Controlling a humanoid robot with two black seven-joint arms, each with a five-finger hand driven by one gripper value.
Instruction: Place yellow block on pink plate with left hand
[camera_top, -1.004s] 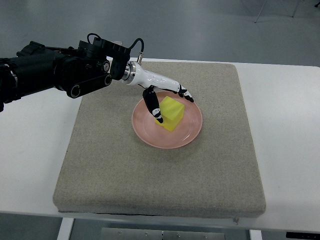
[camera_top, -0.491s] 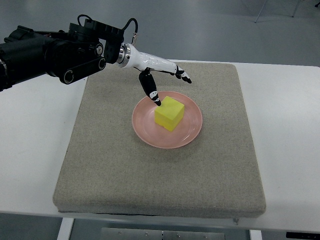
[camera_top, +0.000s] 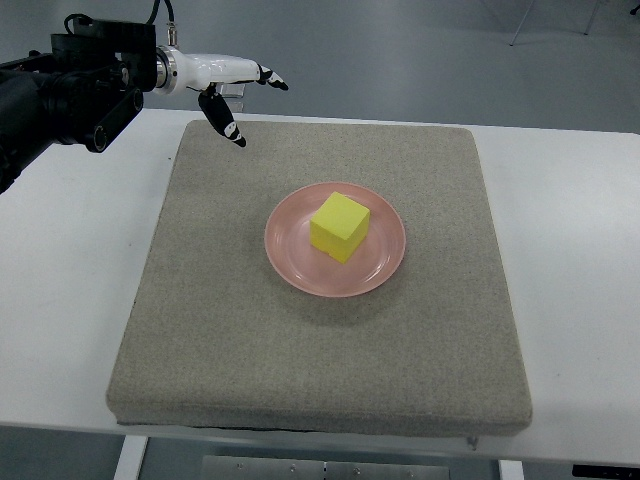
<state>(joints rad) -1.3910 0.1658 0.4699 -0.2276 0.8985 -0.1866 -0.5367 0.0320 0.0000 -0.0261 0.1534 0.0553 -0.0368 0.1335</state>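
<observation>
Left hand (camera_top: 232, 92) fingers spread, holding nothing, well apart from yellow block (camera_top: 339, 226) on pink plate (camera_top: 290, 262)

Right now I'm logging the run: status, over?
Left hand open, empty, up at mat's far-left corner. Yellow block sits on pink plate. Right arm out of view. Nothing in the way.

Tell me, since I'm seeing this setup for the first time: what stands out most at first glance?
The yellow block catches the eye first, sitting on the pink plate at the middle of the grey mat. Next is the left hand, white with dark fingertips, held open over the mat's far left corner, apart from the plate and holding nothing.
</observation>
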